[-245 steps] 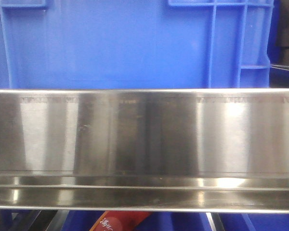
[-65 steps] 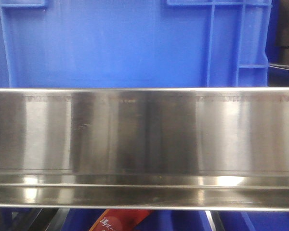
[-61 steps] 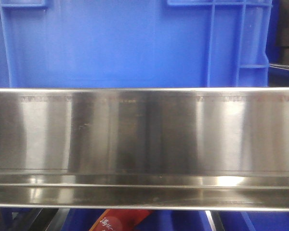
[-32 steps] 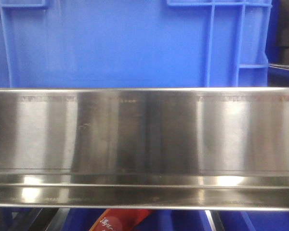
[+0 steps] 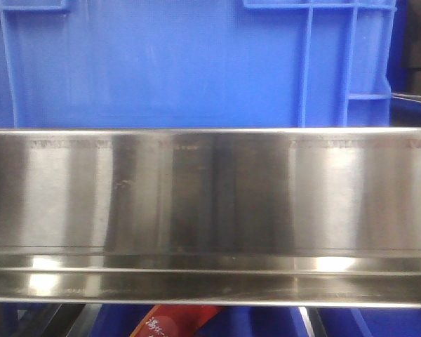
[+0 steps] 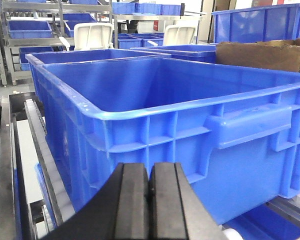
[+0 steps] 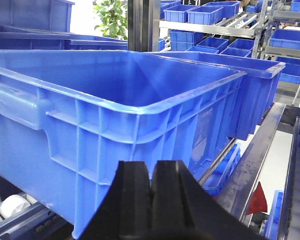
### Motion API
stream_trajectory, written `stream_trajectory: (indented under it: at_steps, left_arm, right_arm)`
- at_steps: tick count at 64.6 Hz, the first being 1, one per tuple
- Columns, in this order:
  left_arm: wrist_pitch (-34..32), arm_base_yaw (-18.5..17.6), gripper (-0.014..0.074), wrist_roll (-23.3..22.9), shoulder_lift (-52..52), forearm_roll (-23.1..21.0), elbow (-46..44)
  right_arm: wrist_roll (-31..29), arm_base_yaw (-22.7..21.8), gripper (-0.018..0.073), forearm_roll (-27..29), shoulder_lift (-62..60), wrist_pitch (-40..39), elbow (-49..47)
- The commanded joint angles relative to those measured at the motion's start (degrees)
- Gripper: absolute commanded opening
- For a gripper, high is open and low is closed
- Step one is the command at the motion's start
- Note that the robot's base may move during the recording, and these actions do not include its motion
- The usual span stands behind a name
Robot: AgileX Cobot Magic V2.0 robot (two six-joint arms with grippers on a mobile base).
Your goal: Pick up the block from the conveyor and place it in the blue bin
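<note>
Facing 1 blue bin [image 6: 190,125], both grippers' fingers [image 6: 132,200] [image 7: 132,200] pressed together.

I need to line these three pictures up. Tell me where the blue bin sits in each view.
Front view: the blue bin fills the top, behind the steel rail.
Left wrist view: the bin spans the middle, beyond the shut left pincer.
Right wrist view: it fills the left and centre, beyond the shut right pincer.
Shared landmark: the bin's ribbed wall.

blue bin [image 6: 155,135] resting on a roller rack [image 7: 20,212], steel rail [image 5: 210,210] in front
</note>
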Motion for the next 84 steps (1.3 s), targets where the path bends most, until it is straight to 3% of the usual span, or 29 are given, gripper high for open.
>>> stream_trajectory:
  at_steps: [1,18,21,25,36,45,55,60,67,78,82,84]
  left_arm:
    - [-1.0,-0.3,-0.0111,-0.3,-0.4,-0.6,0.1]
    - [-0.9,-0.3,-0.0111,-0.3,-0.4,-0.5,0.1]
    - [-0.8,-0.1,-0.0111,-0.3,-0.6,1.3,0.1]
    - [-0.7,1.0,-0.0111,-0.3,-1.0,7.0,0.2]
    - [-0.8,9.4,-0.0111,-2.7,-4.3,7.7,2.2]
    - [-0.8,17.4,-0.0111,-8.4,-10.4,7.8,7.2]
    - [-1.7,21.7,-0.0111,-8.5,-17.7,8.2,14.6]
    - [-4.4,22.0,-0.0111,-9.9,-19.7,8.8,18.9]
    - [-9.6,21.7,-0.0111,-10.6,-19.7,13.0,23.9]
    - [-12.1,19.8,-0.0111,-18.9,-19.7,21.7,28.3]
    - [-16.2,19.3,-0.0111,-19.8,-19.7,22.2,28.7]
    - [-14.2,19.3,-0.0111,-19.8,-19.7,22.1,28.7]
  right_arm:
    - [-0.2,0.2,-0.0158,-0.3,-0.3,-1.6,0.1]
    - [-0.2,0.2,-0.0162,-0.3,-0.3,-1.6,0.1]
    - [-0.2,0.2,-0.0162,-0.3,-0.3,-1.6,0.1]
    - [-0.2,0.2,-0.0162,-0.3,-0.3,-1.6,0.1]
    - [-0.2,0.2,-0.0162,-0.3,-0.3,-1.6,0.1]
    - [-0.2,0.2,-0.0162,-0.3,-0.3,-1.6,0.1]
    - [-0.2,0.2,-0.0162,-0.3,-0.3,-1.6,0.1]
    - [-0.2,0.2,-0.0162,-0.3,-0.3,-1.6,0.1]
    - [-0.2,0.2,-0.0162,-0.3,-0.3,-1.6,0.1]
    - [-0.2,0.2,-0.0162,-0.3,-0.4,-1.6,0.1]
    - [-0.2,0.2,-0.0162,-0.3,-0.4,-1.6,0.1]
    - [-0.2,0.2,-0.0162,-0.3,-0.4,-1.6,0.1]
